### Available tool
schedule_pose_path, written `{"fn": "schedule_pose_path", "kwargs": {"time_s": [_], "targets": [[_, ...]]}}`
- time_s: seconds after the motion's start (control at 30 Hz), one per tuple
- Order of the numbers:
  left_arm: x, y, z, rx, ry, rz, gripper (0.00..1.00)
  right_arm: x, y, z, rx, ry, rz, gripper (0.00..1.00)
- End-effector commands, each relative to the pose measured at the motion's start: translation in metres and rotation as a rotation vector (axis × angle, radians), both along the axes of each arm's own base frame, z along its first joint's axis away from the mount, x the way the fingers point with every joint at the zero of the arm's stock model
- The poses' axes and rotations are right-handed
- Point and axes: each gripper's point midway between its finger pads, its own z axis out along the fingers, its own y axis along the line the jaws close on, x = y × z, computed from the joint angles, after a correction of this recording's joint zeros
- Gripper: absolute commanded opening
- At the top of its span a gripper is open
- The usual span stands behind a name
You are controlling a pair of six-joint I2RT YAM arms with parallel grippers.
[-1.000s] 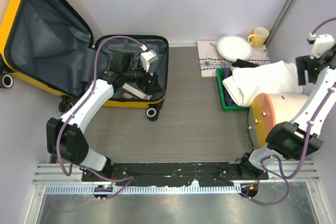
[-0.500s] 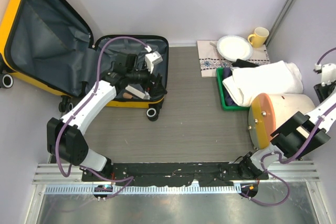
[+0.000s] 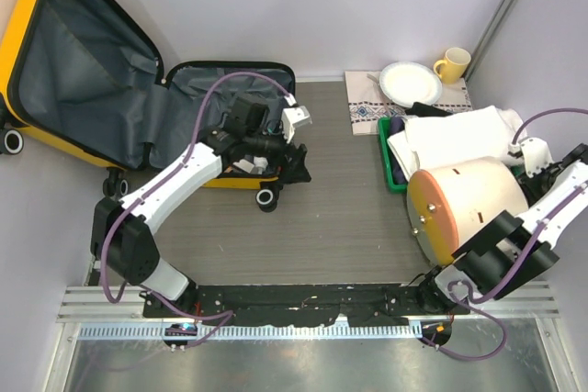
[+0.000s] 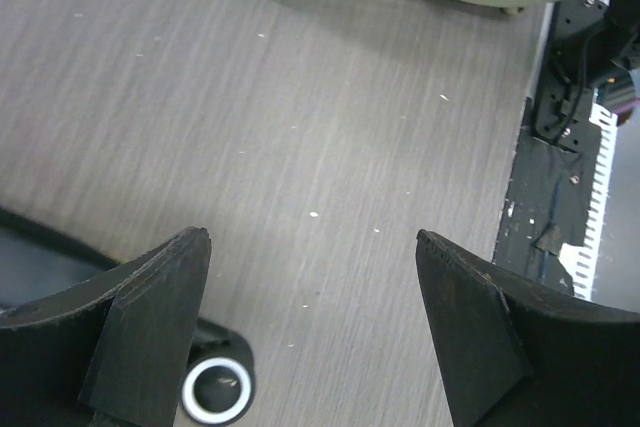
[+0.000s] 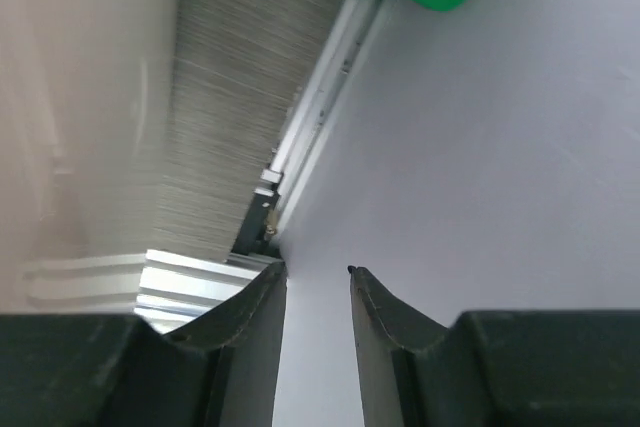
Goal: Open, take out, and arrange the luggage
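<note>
- The luggage (image 3: 87, 61) is lying open at the far left of the table (image 3: 340, 218), its lid leaning back against the wall and its shallow half flat beside it; it is staying where it was a second ago.
- The left gripper (image 4: 312, 237) is coming out of that shallow half; a second ago it was dipping inside, and now it is hanging over bare table just past the rim, beside a wheel (image 4: 220, 392); its fingers are standing wide apart and carrying nothing, so this reach seems to be bringing nothing out.
- The right gripper (image 5: 317, 272) is dropping low at the right edge; its fingers are drawing close, leaving only a slit with nothing in it.
- The cream cylinder (image 3: 482, 199) is shifting leftward, crowding the green tray (image 3: 393, 176); room for arranging is probably shrinking.
</note>
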Motion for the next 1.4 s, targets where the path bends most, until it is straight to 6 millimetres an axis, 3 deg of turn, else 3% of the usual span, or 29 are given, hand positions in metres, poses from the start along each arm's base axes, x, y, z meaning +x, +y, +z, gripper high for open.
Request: {"fn": "schedule_pose_path", "kwargs": {"time_s": [0.0, 0.3, 0.4, 0.43, 0.5, 0.53, 0.7, 0.77, 0.9, 1.03, 1.1, 1.2, 1.37], "targets": [[-0.013, -0.012, -0.012, 0.008, 0.057, -0.033, 0.87, -0.041, 0.089, -0.019, 0.244, 0.123, 0.112, 0.38], [-0.042, -0.028, -0.029, 0.013, 0.112, -0.082, 0.83, -0.052, 0.132, -0.043, 0.312, 0.171, 0.173, 0.39], [-0.069, -0.059, -0.030, 0.004, 0.102, -0.170, 0.82, -0.048, 0.127, -0.045, 0.334, 0.188, 0.125, 0.39], [-0.077, -0.081, -0.029, -0.016, 0.095, -0.205, 0.82, -0.047, 0.125, -0.046, 0.343, 0.195, 0.100, 0.39], [-0.085, -0.105, -0.024, -0.037, 0.124, -0.211, 0.79, -0.041, 0.114, -0.045, 0.343, 0.200, 0.084, 0.40], [-0.089, -0.130, -0.023, -0.050, 0.115, -0.238, 0.78, -0.040, 0.108, -0.044, 0.336, 0.197, 0.073, 0.42], [-0.083, -0.195, -0.019, -0.114, 0.126, -0.197, 0.74, -0.026, 0.078, -0.038, 0.273, 0.196, 0.046, 0.61], [-0.080, -0.219, -0.016, -0.150, 0.156, -0.174, 0.74, -0.031, 0.067, -0.039, 0.229, 0.228, 0.028, 0.64], [-0.066, -0.247, -0.007, -0.245, 0.158, -0.115, 0.74, -0.048, 0.037, -0.045, 0.127, 0.274, 0.023, 0.68], [-0.051, -0.274, 0.017, -0.371, 0.139, -0.063, 0.75, -0.060, 0.011, -0.050, 0.142, 0.290, -0.054, 0.73], [-0.048, -0.284, 0.012, -0.374, 0.141, -0.049, 0.76, -0.063, 0.004, -0.035, 0.175, 0.255, -0.082, 0.74], [-0.040, -0.297, 0.016, -0.396, 0.150, -0.029, 0.77, -0.061, 0.005, -0.019, 0.225, 0.198, -0.075, 0.75], [-0.037, -0.300, 0.010, -0.384, 0.153, -0.022, 0.77, -0.085, 0.038, -0.033, 0.199, 0.243, 0.105, 0.75]]}}
